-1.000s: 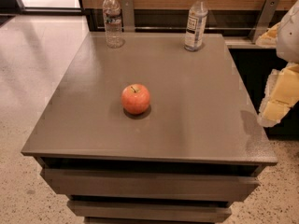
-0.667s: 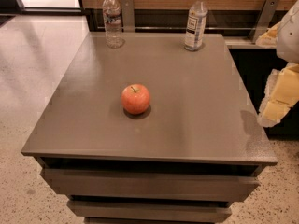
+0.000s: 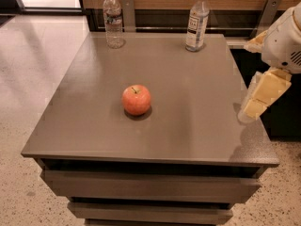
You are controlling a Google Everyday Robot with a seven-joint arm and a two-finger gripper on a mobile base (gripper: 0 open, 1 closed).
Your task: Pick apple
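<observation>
The apple (image 3: 136, 99) is round and red-orange with a short dark stem. It sits upright near the middle of the grey table top (image 3: 94, 126), slightly left of centre. My gripper (image 3: 256, 100), cream and white, hangs at the table's right edge. It is well to the right of the apple and apart from it, holding nothing that I can see.
Two clear plastic water bottles stand at the table's back edge, one at the left (image 3: 113, 21) and one at the right (image 3: 196, 22). A wooden wall panel with metal brackets runs behind them. Speckled floor lies to the left and in front.
</observation>
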